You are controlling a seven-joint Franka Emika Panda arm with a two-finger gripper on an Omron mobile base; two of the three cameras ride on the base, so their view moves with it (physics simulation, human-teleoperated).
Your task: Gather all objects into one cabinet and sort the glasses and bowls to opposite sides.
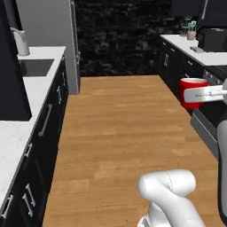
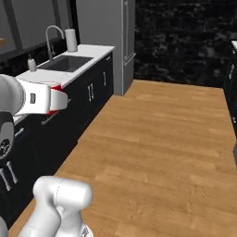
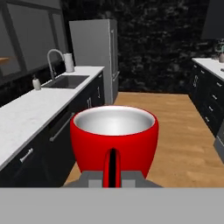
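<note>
I have the arm raised from its base, elbow bent low and forearm running level. My gripper (image 1: 191, 94) is held out horizontally at about counter height, jaws closed tight on the red cup (image 3: 113, 139), which sits upright just ahead of the fingertips.

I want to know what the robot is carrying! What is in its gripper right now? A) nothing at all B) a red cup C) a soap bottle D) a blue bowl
B: the gripper is shut on a red cup, held upright in the air over the wooden floor, as the left base view also shows.
</note>
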